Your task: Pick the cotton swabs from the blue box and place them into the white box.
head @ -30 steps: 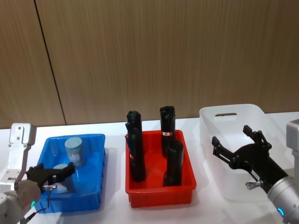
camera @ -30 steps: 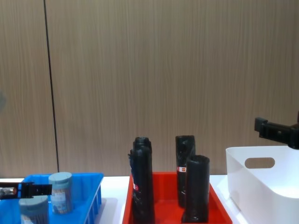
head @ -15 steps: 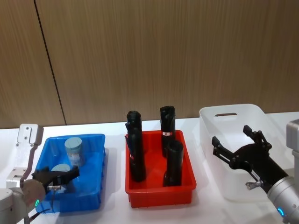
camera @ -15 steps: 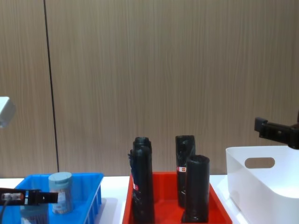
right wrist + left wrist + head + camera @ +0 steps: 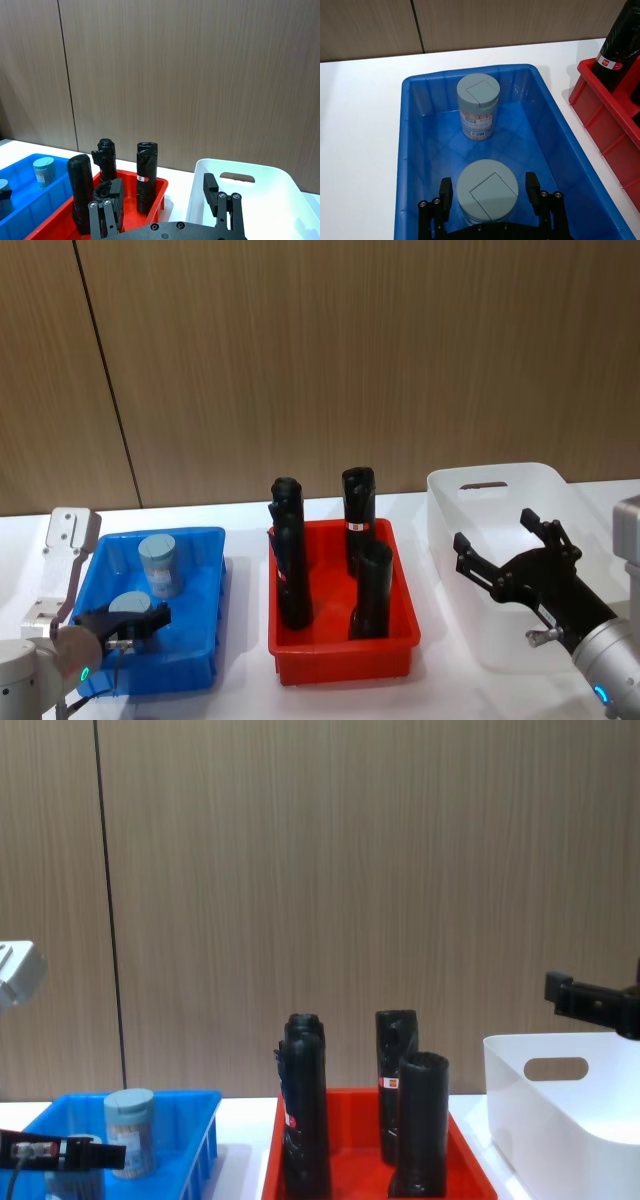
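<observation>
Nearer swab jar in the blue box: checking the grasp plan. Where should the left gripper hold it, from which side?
Probably from the front, tilted slightly down, pinching its round side wall near the top: the nearer jar stands upright, with the open left gripper straddling it.

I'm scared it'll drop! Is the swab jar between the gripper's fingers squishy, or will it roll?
Probably stiff: the near jar looks like hard plastic. Upright in the blue box, it shouldn't roll. Its smooth round side might slip in the open left gripper.
</observation>
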`<state>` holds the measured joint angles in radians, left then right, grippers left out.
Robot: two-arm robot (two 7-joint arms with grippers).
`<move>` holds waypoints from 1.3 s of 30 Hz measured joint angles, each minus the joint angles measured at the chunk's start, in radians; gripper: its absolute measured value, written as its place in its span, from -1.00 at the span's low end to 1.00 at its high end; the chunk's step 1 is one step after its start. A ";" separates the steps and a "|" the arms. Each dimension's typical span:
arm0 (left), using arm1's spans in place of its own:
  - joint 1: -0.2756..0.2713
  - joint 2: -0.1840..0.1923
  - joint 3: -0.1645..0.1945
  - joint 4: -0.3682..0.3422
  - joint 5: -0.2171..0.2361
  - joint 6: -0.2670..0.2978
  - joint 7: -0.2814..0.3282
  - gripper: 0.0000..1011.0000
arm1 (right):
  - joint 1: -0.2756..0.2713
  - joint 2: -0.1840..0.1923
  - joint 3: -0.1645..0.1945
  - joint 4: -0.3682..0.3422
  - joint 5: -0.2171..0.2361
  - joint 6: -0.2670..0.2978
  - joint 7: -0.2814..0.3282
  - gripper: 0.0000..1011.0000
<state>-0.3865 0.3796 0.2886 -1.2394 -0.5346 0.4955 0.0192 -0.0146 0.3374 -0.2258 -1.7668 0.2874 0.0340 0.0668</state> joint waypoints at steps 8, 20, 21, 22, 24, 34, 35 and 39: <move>-0.002 -0.003 -0.001 0.005 0.003 0.004 0.002 0.44 | 0.000 0.000 0.000 0.000 0.000 0.000 0.000 0.98; 0.009 0.000 -0.002 -0.019 0.027 -0.025 0.009 0.33 | 0.000 0.000 0.000 0.000 0.000 0.000 0.000 0.98; 0.011 0.002 -0.002 -0.026 0.035 -0.033 0.009 0.33 | 0.000 0.000 0.000 0.000 0.000 0.000 0.000 0.98; 0.013 0.003 -0.002 -0.030 0.039 -0.037 0.009 0.33 | 0.000 0.000 0.000 0.000 0.000 0.000 0.000 0.98; 0.016 0.005 -0.002 -0.040 0.047 -0.047 0.009 0.33 | 0.000 0.000 0.000 0.000 0.000 0.000 0.000 0.98; 0.038 0.026 -0.003 -0.109 0.118 -0.120 -0.030 0.33 | 0.000 0.000 0.000 0.000 0.000 0.000 0.000 0.98; 0.039 0.029 -0.004 -0.117 0.123 -0.125 -0.036 0.33 | 0.000 0.000 0.000 0.000 0.000 0.000 0.000 0.98; 0.048 0.043 -0.007 -0.147 0.148 -0.155 -0.080 0.33 | 0.000 0.000 0.000 0.000 0.000 0.000 0.000 0.98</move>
<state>-0.3381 0.4227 0.2816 -1.3868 -0.3869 0.3403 -0.0605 -0.0147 0.3374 -0.2258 -1.7668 0.2874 0.0340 0.0668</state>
